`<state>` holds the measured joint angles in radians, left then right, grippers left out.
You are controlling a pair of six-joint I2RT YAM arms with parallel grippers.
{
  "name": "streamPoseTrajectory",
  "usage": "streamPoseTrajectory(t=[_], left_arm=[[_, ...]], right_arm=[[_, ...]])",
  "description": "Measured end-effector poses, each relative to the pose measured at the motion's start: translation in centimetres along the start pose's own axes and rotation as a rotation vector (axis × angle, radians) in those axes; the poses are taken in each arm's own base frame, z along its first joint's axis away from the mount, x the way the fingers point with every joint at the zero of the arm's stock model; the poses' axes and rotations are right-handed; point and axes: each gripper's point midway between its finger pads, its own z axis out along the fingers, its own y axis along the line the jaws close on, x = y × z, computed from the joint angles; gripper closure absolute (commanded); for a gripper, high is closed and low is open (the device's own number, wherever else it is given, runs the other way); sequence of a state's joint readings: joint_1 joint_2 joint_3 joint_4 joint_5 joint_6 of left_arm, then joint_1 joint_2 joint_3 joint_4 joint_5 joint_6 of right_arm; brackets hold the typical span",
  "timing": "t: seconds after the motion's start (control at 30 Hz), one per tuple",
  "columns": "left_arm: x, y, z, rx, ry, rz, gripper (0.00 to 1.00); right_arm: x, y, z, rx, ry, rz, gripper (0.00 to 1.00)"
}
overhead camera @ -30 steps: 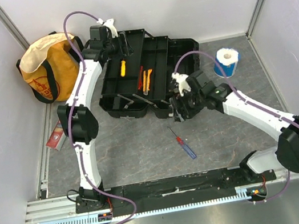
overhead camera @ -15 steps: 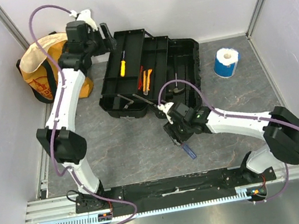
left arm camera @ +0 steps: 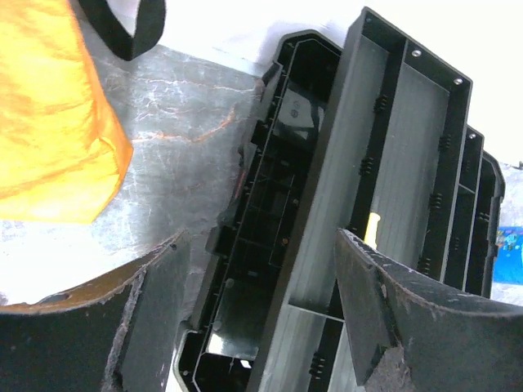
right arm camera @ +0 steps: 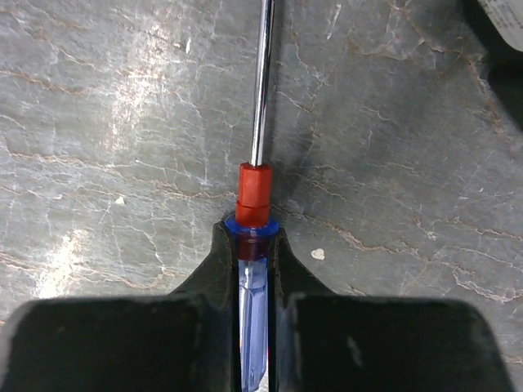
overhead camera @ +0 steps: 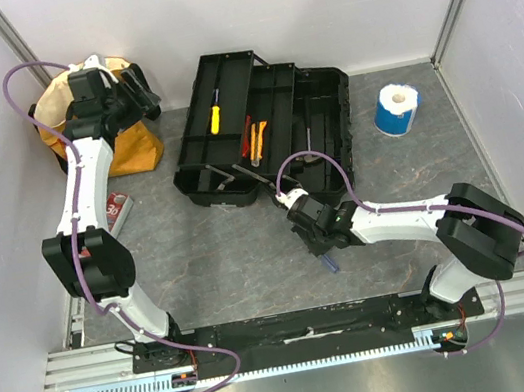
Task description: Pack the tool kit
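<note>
Down comes the right arm, away from the tool kit [overhead camera: 320, 94] where it sat a second ago, and the right gripper [right arm camera: 253, 245] is now low over the grey table [overhead camera: 233, 262], pinching the blue handle of a screwdriver [right arm camera: 254, 192]. Its red collar and steel shaft stick out past the fingertips, flat on the table. The left arm has swung off the kit's far tray, and the left gripper [left arm camera: 261, 241] now hangs spread wide with nothing between its fingers, beside the yellow-orange bag [overhead camera: 121, 145].

The tool kit lies opened out at the back of the table, trays fanned, with a yellow-handled screwdriver [overhead camera: 215, 118] and orange-handled pliers [overhead camera: 254, 138] inside.

Writing? The bag's print is hidden, and the red-and-white packet [overhead camera: 117, 209] by the left arm is too small to read. A blue-and-white roll [overhead camera: 396, 108] stands right of the kit. The right arm's purple cable [overhead camera: 311, 157] loops across the kit's near edge.
</note>
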<state>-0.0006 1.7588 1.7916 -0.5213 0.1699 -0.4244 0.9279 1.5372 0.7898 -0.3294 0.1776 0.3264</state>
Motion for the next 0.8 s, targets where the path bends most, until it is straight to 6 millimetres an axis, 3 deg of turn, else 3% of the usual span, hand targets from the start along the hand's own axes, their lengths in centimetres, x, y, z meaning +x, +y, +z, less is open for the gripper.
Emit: streamPoseTrajectory(t=[0.17,0.27,0.53,0.63,0.73,0.8], left_arm=[[-0.3,2.5,0.0,-0.029,0.002,-0.066,0.25],[0.2,3.2,0.1,-0.042,0.011,-0.08,0.25],[1.5,4.2,0.5,-0.048,0.049,-0.097,0.26],[1.7,4.4,1.0,-0.044,0.055,-0.099,0.26],[2.4,4.6,1.8,-0.035,0.076,-0.103,0.27],[3.1,5.0,2.5,-0.033,0.095,-0.1,0.28]], right_arm=[[-0.3,0.1,-0.5,0.001,-0.019,-0.059,1.0],[-2.3,0.5,-2.7,-0.029,-0.077,-0.107,1.0],[-18.7,3.5,-15.6,-0.15,-0.563,-0.133,1.0],[-23.0,3.7,-19.3,-0.171,-0.691,-0.113,1.0],[-27.3,2.6,-20.5,-0.179,-0.773,-0.042,1.0],[-30.0,0.9,-20.1,-0.177,-0.807,0.034,1.0]])
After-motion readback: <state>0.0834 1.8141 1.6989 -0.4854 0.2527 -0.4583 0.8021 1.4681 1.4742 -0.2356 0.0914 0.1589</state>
